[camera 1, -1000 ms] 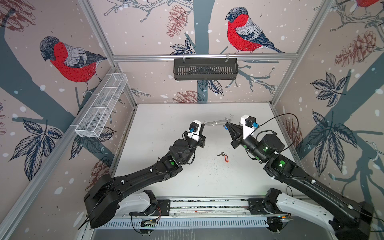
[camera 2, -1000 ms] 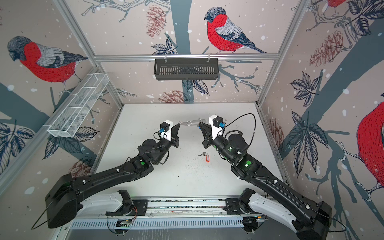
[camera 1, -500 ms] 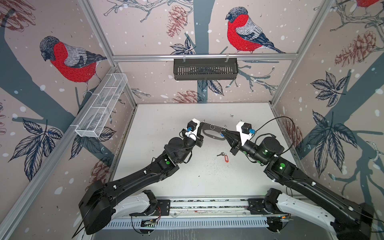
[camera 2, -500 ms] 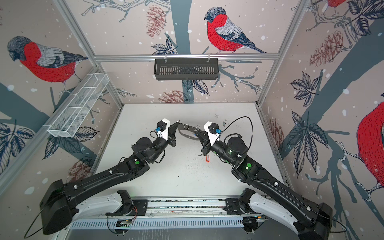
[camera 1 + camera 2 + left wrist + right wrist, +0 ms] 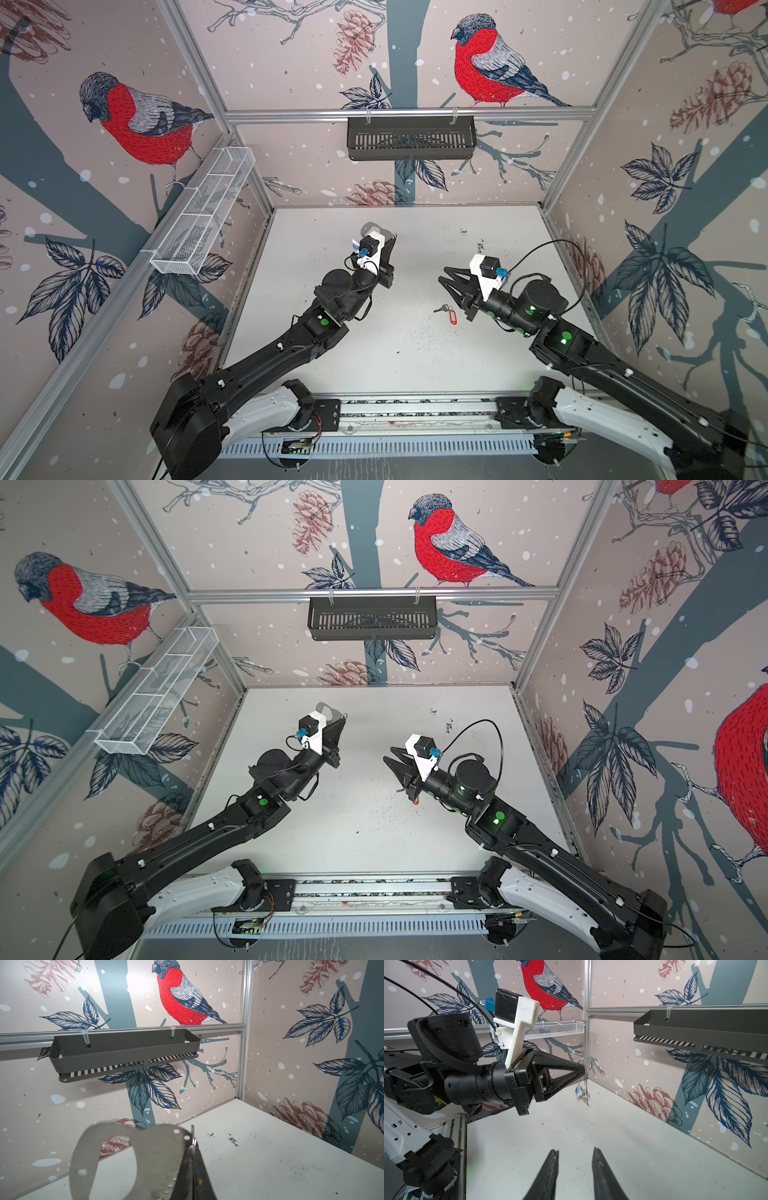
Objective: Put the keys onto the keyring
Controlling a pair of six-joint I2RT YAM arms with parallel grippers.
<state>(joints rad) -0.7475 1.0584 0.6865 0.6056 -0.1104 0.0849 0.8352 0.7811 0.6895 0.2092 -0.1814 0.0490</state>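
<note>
The keyring (image 5: pixel 153 1153), a grey see-through plate with a big slot and small holes, is held up off the table with my left gripper (image 5: pixel 192 1148) shut on its edge. In both top views this plate (image 5: pixel 371 228) (image 5: pixel 325 708) shows just past the left gripper (image 5: pixel 390 243) (image 5: pixel 341 721). In the right wrist view a metal ring (image 5: pixel 586 1065) sits at the left gripper's tip (image 5: pixel 583 1070), and a key with a blue tag (image 5: pixel 580 1092) dangles below it. A key with a red tag (image 5: pixel 452 316) lies on the table beside my right gripper (image 5: pixel 444 277) (image 5: pixel 575 1150), which is open and holds nothing.
A black slotted basket (image 5: pixel 411 134) hangs on the back rail. A white wire basket (image 5: pixel 203 212) is fixed to the left wall. Walls close in the table (image 5: pixel 415 365) on three sides, and the arms' base rail (image 5: pixel 415 409) runs along the front.
The two grippers met at the keyring before; now the right one has opened, let go and drawn back toward the front. The left one still holds the keyring at about the same spot.
</note>
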